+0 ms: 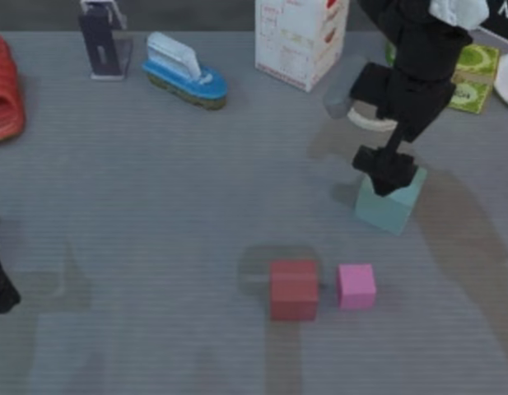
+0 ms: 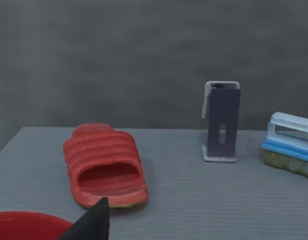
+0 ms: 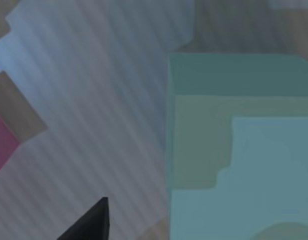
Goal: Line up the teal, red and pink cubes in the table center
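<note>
Top view: right gripper (image 1: 391,174) sits low over the teal cube (image 1: 392,206), right of centre on the table (image 1: 155,247), jaw state can't tell; red cube (image 1: 294,289) and pink cube (image 1: 356,285) lie side by side nearer, just apart, w/ left arm parked at the left edge. Left wrist view: red slipper (image 2: 104,165), dark stand (image 2: 221,121) and brush (image 2: 291,150) on the far-left table. Right wrist view: teal cube (image 3: 241,150) fills the frame close up, one dark fingertip (image 3: 91,222) beside it, sliver of pink cube (image 3: 3,142) farther off.

The red cube (image 1: 294,288) and smaller pink cube (image 1: 356,285) sat side by side, just apart, mid-table (image 1: 155,214). The larger pale teal cube (image 1: 393,206) stood behind them, rightward.
</note>
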Tool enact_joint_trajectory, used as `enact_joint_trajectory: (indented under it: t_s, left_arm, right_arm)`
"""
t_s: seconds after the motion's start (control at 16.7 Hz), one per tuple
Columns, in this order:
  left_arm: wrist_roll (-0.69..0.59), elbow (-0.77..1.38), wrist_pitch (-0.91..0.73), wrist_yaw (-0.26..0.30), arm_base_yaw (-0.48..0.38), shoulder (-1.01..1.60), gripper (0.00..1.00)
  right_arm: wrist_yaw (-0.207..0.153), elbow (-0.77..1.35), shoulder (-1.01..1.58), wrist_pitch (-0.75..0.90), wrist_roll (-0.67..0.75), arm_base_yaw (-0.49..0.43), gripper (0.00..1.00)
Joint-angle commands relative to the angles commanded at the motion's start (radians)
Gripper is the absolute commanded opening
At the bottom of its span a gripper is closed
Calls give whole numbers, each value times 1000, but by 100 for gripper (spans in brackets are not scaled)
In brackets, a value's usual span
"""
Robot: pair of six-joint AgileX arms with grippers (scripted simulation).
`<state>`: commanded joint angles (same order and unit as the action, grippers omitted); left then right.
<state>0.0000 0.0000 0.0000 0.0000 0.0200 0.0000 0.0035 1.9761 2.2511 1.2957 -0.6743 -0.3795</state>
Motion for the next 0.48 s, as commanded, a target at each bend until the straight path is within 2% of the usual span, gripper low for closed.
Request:
enact_joint_trajectory:
  t_s: [0.24, 0.48]
  left_arm:
    - [0, 0, 0, 0, 0, 0, 100]
    - [0, 0, 0, 0, 0, 0, 100]
  right_arm:
    - [0, -18, 1, -17, 3, -4, 100]
    - [0, -124, 35, -163, 3, -2, 100]
